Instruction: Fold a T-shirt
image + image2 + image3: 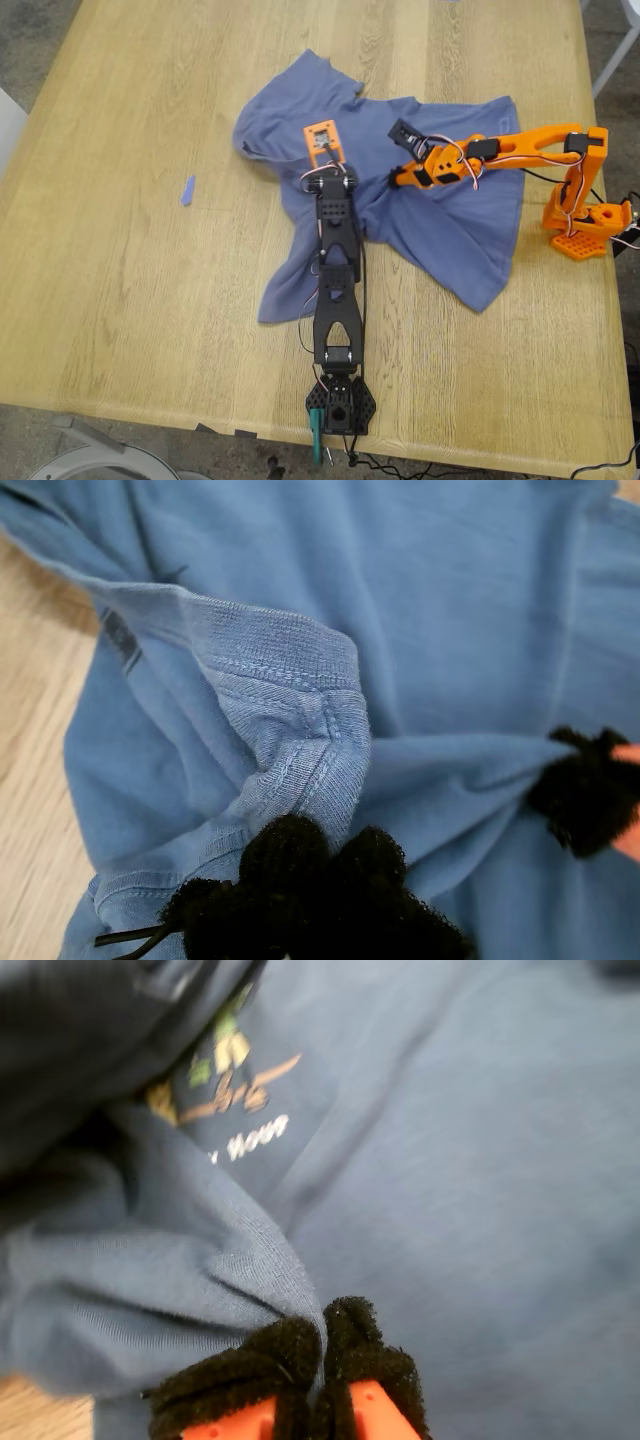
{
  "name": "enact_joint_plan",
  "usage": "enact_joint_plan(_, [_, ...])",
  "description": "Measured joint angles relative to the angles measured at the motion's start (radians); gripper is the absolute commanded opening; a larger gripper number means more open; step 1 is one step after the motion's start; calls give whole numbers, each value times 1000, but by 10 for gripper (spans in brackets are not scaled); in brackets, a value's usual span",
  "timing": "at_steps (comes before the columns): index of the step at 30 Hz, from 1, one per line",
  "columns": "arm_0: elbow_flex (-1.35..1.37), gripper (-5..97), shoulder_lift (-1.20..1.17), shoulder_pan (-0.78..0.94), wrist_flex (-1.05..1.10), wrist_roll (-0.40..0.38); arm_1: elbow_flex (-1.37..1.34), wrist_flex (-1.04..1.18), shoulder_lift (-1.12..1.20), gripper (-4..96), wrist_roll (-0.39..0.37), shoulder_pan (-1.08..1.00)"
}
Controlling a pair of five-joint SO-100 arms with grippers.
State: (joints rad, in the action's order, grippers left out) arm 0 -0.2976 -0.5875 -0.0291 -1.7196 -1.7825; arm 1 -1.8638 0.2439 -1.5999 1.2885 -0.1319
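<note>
Items listed from the exterior view's left to its right.

1. Table [110, 300]: pale wood planks, matt and bare around the cloth. It is giving fabric some drag. Grey floor is showing past its corners, and something white is poking in at the exterior view's left edge.

2. Scrap [188, 190]: small and blue, lying alone, well apart from the cloth. I am leaving it be.

3. T-shirt [420, 210]: slate blue, lying crumpled across the table's middle, running towards the exterior view's right. One part is trailing towards the near edge beside the black arm [335, 270]. The chest print is peeking out from under a fold in the second wrist view. I am judging it light, limp and non-slippery, with nothing to break. It is likely to sag and bunch when lifted, so one pinch is going to drag the rest. The best holds are the doubled seams: the ribbed collar, the hem and the sleeve cuffs.

4. My first gripper [328, 848]: the fuzzy black pads are pressing together on a ridge of cloth by the ribbed collar.

5. My second gripper [320, 1345]: the padded orange jaws are closing tight on a fold of the same garment.

6. Orange arm [510, 145]: reaching in from its base at the exterior view's right, over the cloth. I am matching this arm to the second wrist view and the black arm to the first.
</note>
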Motion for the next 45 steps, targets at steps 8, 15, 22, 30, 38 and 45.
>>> enact_joint_plan(8, [0, 0, 0, -86, 49, 0, 0, 3, -60, 0, 0, -98])
enact_joint_plan(15, [0, 0, 0, -183, 104, 0, -38, 3, -98, 0, 0, -158])
enact_joint_plan(22, [0, 0, 0, -296, 138, -2, -129, -6, -158, 0, 3, -198])
enact_joint_plan(30, [0, 36, -2, -305, 135, 6, -201, -9, -221, 0, 3, -215])
enact_joint_plan(38, [0, 289, -2, -196, 173, 57, -232, -9, -255, 0, 3, -215])
enact_joint_plan(45, [0, 396, 5, -192, 213, 117, -232, -9, -255, 0, 3, -215])
